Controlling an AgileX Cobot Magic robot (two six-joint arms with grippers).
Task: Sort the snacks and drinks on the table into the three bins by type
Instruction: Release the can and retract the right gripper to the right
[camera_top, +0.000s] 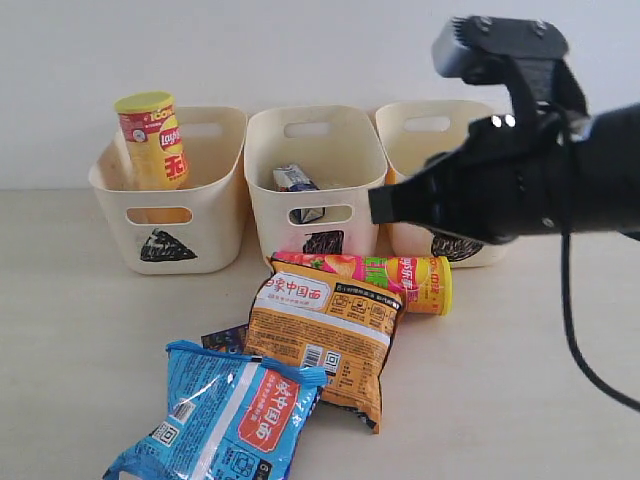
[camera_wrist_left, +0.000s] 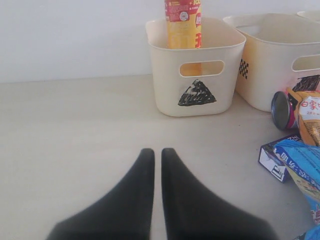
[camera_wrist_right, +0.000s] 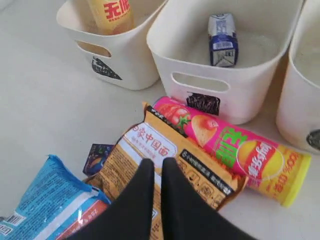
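The yellow-red chip tube (camera_top: 152, 140) stands in the triangle bin (camera_top: 215, 225). The white-and-blue carton (camera_top: 295, 178) lies in the square bin (camera_top: 265, 225). The circle bin (camera_top: 415, 140) is half hidden behind my right arm. On the table lie the pink tube (camera_top: 370, 272), the orange bag (camera_top: 325, 335) overlapping it, the blue bag (camera_top: 225, 415), and the dark purple carton (camera_top: 225, 338) peeking from under the bags. My right gripper (camera_wrist_right: 157, 162) hovers shut and empty above the orange bag (camera_wrist_right: 145, 145). My left gripper (camera_wrist_left: 157, 152) is shut and empty over bare table, facing the triangle bin (camera_wrist_left: 170, 75).
A white wall runs behind the bins. My bulky right arm (camera_top: 540, 170) hangs in front of the circle bin. Bare tabletop (camera_top: 70, 300) stretches left of the bags and to the right past the pink tube's yellow lid (camera_top: 443, 286).
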